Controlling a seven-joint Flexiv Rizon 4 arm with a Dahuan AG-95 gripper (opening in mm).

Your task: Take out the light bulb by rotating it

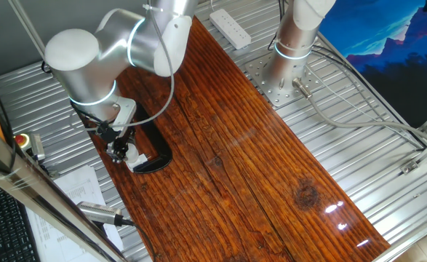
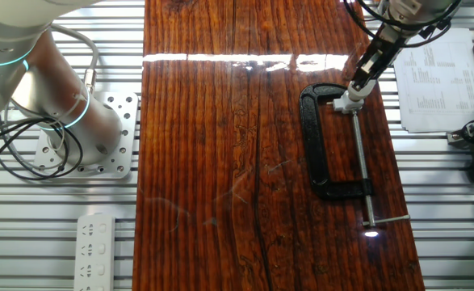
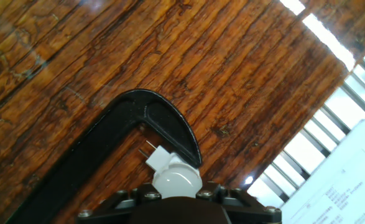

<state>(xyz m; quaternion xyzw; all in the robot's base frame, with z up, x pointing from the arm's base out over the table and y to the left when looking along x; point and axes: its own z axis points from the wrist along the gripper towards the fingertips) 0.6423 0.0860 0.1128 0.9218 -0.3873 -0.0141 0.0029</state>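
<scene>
By the long edge of the dark-stained wooden plank table, the small white round-domed light bulb sits in a white plastic socket block, which is held between the jaws of the black iron C-clamp. The two-finger gripper reaches down over the bulb; in the hand view the dome shows just ahead of the dark gripper body, but the fingers are out of sight, so whether they pinch the bulb cannot be told. In one fixed view the gripper meets the white socket at the table edge, beside the clamp's bend.

To unscrew well, the grip should likely sit evenly on the dome's widest part, the wrist axis in line with the bulb's axis. The turn should be slow, with a slight lift as the thread frees, avoiding side load against the clamp.
</scene>
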